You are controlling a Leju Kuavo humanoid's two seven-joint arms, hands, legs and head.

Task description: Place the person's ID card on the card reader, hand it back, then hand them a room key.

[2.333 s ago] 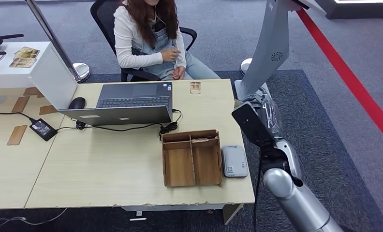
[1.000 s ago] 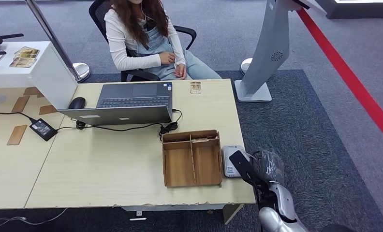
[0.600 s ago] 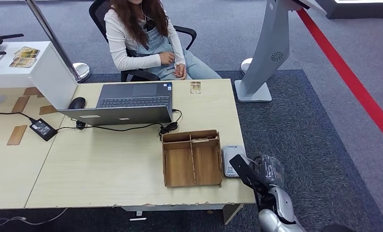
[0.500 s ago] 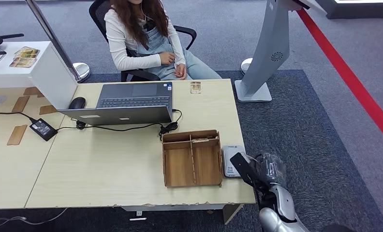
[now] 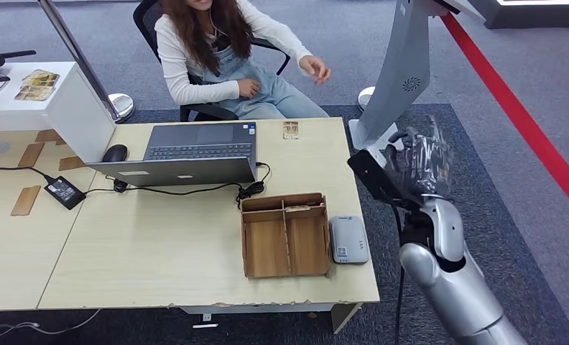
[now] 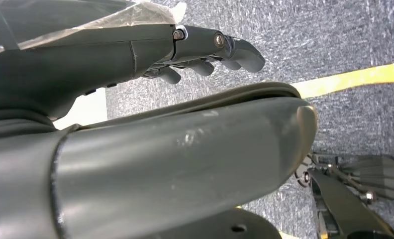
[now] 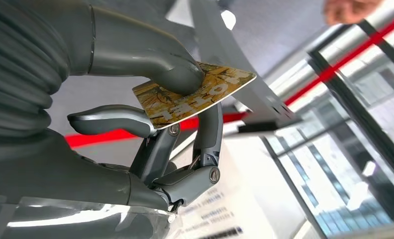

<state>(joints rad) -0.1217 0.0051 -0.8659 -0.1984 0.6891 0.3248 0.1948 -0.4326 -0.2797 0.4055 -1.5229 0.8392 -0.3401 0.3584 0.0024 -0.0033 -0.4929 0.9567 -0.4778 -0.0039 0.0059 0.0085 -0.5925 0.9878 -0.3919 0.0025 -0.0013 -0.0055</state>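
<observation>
My right hand (image 5: 418,162) is raised beside the desk's right edge, level with the laptop. In the right wrist view the right hand (image 7: 150,99) pinches a yellow patterned room key card (image 7: 195,94) between thumb and finger. The seated person stretches a hand (image 5: 315,70) out toward it; that person's hand (image 7: 351,9) lies beyond the card. The grey card reader (image 5: 348,239) lies on the desk with nothing on it. A small card (image 5: 290,130) rests at the desk's far edge. My left hand (image 6: 210,50) hangs over carpet, holding nothing.
A wooden divided box (image 5: 284,233) stands left of the reader. A laptop (image 5: 195,152) with cables, a mouse (image 5: 114,152) and a power brick (image 5: 64,191) occupy the desk's far left. A grey kiosk stand (image 5: 400,72) rises just behind my right hand.
My right hand has moved forward from beside the card reader, still above desk height on the right. The person has lifted an arm from the lap and reaches toward it.
</observation>
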